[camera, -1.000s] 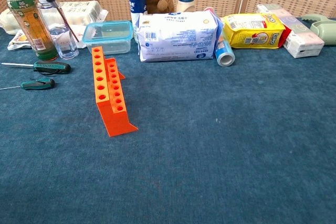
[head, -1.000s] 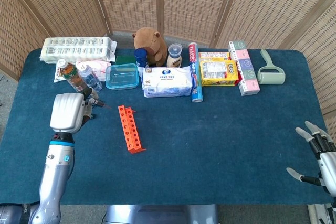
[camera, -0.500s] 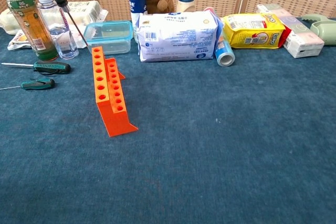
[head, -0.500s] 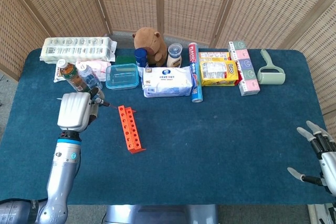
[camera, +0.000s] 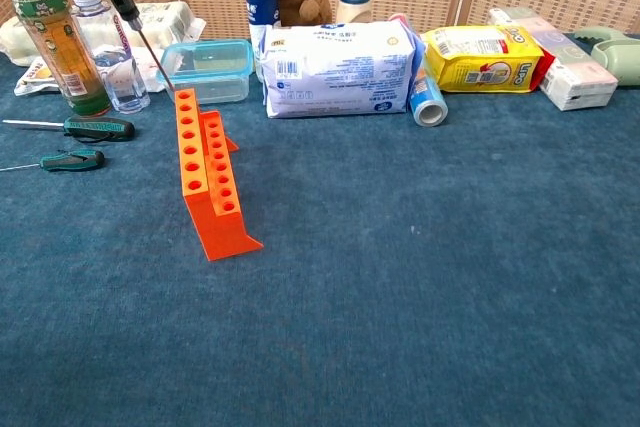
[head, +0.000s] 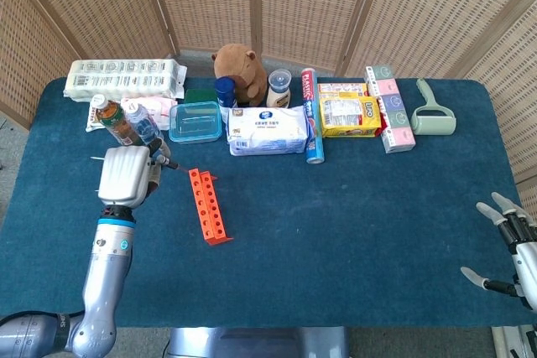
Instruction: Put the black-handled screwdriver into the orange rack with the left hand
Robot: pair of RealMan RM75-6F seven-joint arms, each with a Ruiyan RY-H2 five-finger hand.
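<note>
In the head view, the left hand [head: 126,175] grips the black-handled screwdriver [head: 161,157] above the blue desk [head: 352,224], its tip slanting toward the far end of the orange rack [head: 209,205]; the right hand [head: 513,245] hangs at the desk's right edge, fingers spread and empty. In the chest view, the screwdriver's shaft tilts down with its tip just above the rack's farthest hole, while two green-handled screwdrivers [camera: 85,128] lie left of the rack.

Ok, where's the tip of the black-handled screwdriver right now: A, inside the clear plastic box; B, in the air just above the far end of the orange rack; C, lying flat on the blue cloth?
B: the left hand holds the black-handled screwdriver tilted, tip above the far end of the orange rack.
</note>
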